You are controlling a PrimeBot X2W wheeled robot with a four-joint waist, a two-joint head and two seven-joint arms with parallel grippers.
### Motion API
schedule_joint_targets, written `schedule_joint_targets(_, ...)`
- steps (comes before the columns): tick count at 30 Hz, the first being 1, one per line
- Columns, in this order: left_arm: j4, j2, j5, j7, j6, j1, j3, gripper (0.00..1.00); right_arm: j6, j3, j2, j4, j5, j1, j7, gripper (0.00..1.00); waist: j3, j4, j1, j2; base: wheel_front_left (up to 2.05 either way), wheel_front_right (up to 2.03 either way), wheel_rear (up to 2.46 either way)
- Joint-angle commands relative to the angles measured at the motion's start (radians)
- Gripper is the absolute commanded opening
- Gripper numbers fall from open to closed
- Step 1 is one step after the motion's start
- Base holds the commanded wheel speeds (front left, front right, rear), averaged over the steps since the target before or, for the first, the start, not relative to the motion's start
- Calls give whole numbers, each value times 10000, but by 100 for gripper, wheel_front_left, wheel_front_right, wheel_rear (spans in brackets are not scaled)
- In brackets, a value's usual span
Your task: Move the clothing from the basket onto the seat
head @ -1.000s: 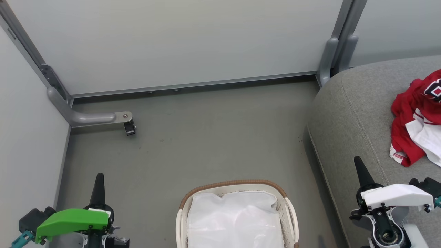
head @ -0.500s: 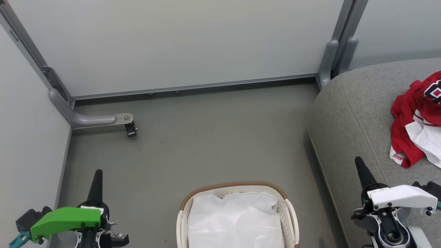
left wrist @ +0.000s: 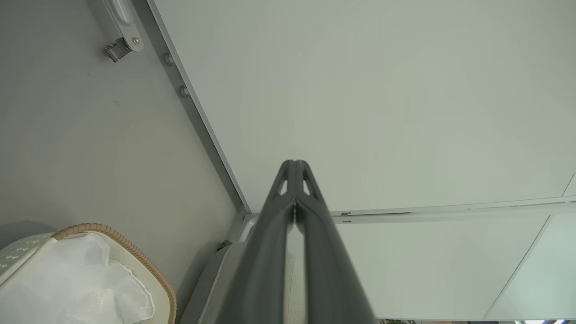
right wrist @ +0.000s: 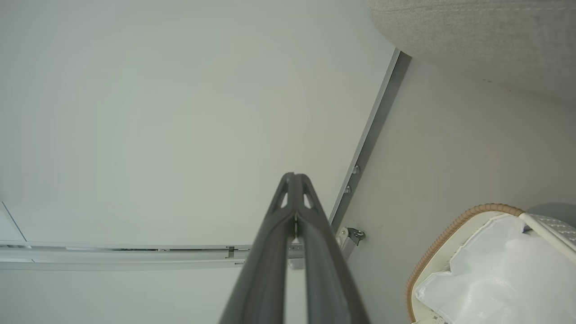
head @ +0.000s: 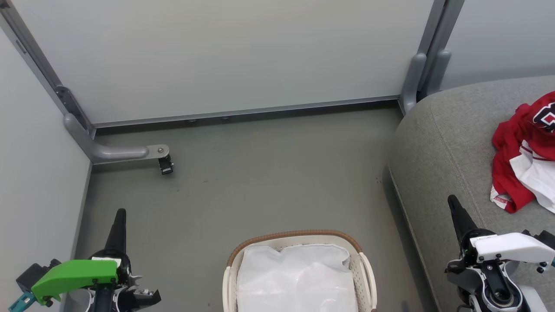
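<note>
**Transfer looks done: both arms empty, basket down to its liner**

Clothing (head: 518,151) - a red jersey with a white sleeve, bunched up - lies on the seat (head: 438,143), towards its right, and is cut by the frame edge. The basket (head: 295,235) stands on the floor (head: 260,182) between the two arms, near the seat's front edge. What shows of its inside is the white liner sheet (head: 297,277), with no red in it. Its near end is out of frame, so I can't vouch for that part.

Left gripper (head: 120,214): jaws pressed tip to tip, nothing in them, over the floor left of the basket. Right gripper (head: 452,200): the same, empty, at the seat's front edge and apart from the clothing.

My read is that placing is finished and this is a parked pose. The next move calls for a look at the basket's hidden end. If a garment is there, open the jaws, reach in, pinch fabric rather than liner, lift it clear of the rim and swing it right onto the seat.
</note>
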Motion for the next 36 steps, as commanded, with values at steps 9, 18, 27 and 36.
schedule_joint_targets(9,-135,70,-759,230,-69,-240,134,0,-2,-102,-65,-184,804,174,228,0,-59,16,0,77,0,0,0)
schedule_joint_targets(18,-204,73,-1324,385,-111,-244,210,0,-3,-156,-71,-269,1397,206,380,0,-114,31,0,83,0,0,0)
schedule_joint_targets(27,-228,75,-1609,477,-121,-249,243,0,-3,-182,-73,-306,1698,217,471,0,-149,40,0,87,0,0,0)
schedule_joint_targets(36,-227,75,-1609,477,-121,-248,242,0,-3,-181,-73,-306,1700,217,470,0,-149,40,0,87,0,0,0)
